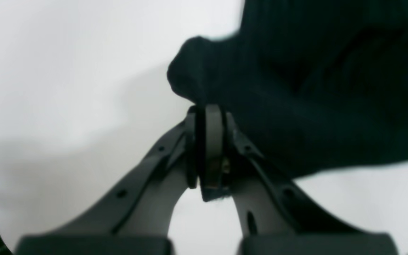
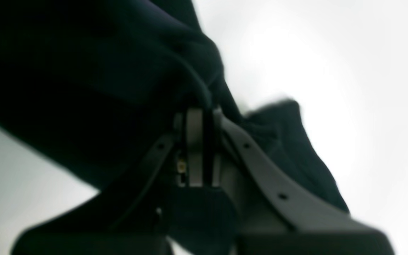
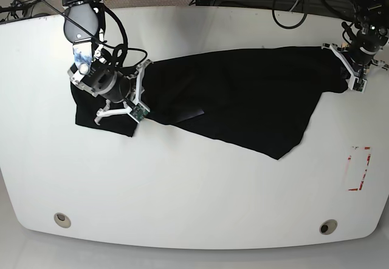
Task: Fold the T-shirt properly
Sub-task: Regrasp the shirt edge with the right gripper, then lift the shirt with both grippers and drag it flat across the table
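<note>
Evidently no fold is made yet: the plain black soft-fabric T-shirt (image 3: pixel 237 96) lies spread and rumpled across the white table (image 3: pixel 182 190). Both the left gripper (image 1: pixel 209 117) and right gripper (image 2: pixel 202 117) pinch its opposite ends; every fold remains.

The black T-shirt (image 3: pixel 243 93) is spread out wide across the far half of the white table, rumpled, with 1 pointed flap drooping toward the near edge.

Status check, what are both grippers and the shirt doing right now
Left gripper shut on T-shirt. Right gripper shut on it too. Shirt stretched between them on table. Nothing in the way.
</note>
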Controlling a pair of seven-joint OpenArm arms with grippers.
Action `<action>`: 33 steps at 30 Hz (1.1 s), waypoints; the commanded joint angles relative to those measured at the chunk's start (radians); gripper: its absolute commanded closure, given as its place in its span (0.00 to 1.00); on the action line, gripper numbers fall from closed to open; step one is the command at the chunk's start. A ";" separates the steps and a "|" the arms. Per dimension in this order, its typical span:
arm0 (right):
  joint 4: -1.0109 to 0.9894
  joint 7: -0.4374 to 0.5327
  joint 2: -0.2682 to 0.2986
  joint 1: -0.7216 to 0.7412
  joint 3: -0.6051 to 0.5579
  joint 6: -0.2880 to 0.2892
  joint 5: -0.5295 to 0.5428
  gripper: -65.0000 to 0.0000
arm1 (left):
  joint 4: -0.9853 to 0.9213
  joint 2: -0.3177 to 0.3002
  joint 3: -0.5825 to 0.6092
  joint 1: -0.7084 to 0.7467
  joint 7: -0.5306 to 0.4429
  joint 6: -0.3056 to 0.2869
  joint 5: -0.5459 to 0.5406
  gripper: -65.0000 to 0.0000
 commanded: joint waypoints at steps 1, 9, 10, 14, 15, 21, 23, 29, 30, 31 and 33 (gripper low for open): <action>0.082 0.020 0.005 -0.056 0.055 0.002 0.013 1.00 | 0.022 -0.017 -0.009 -0.011 -0.024 0.003 -0.007 1.00; 0.117 0.020 -0.052 -0.245 0.299 0.002 0.093 1.00 | 0.020 0.006 0.014 -0.015 -0.026 0.003 -0.007 1.00; 0.116 0.020 -0.069 -0.254 0.347 0.002 0.108 1.00 | 0.020 0.009 0.025 -0.015 -0.026 0.003 -0.007 1.00; 0.084 0.020 -0.116 -0.247 0.460 0.002 0.118 1.00 | 0.022 0.012 0.079 -0.054 -0.026 0.009 -0.007 1.00; 0.073 0.020 -0.116 -0.219 0.472 0.002 0.118 1.00 | 0.022 0.014 0.097 -0.081 -0.026 0.010 -0.007 1.00; 0.004 -0.023 -0.115 -0.092 0.514 0.002 0.116 1.00 | 0.054 0.057 0.128 -0.181 -0.019 0.059 -0.006 1.00; -0.028 -0.043 -0.113 -0.010 0.526 0.002 0.115 1.00 | 0.065 0.069 0.132 -0.231 -0.019 0.072 -0.006 1.00; -0.085 -0.127 -0.080 0.198 0.521 0.002 0.055 1.00 | 0.086 0.069 0.146 -0.367 -0.018 0.081 -0.006 1.00; -0.097 -0.132 -0.076 0.223 0.521 0.002 0.053 1.00 | 0.086 0.069 0.146 -0.385 -0.018 0.081 -0.004 1.00; -0.116 -0.135 -0.076 0.261 0.520 0.002 0.050 1.00 | 0.086 0.069 0.146 -0.414 -0.015 0.081 -0.004 1.00; -0.150 -0.135 -0.073 0.324 0.506 0.002 0.047 1.00 | 0.085 0.068 0.146 -0.465 0.017 0.081 -0.003 1.00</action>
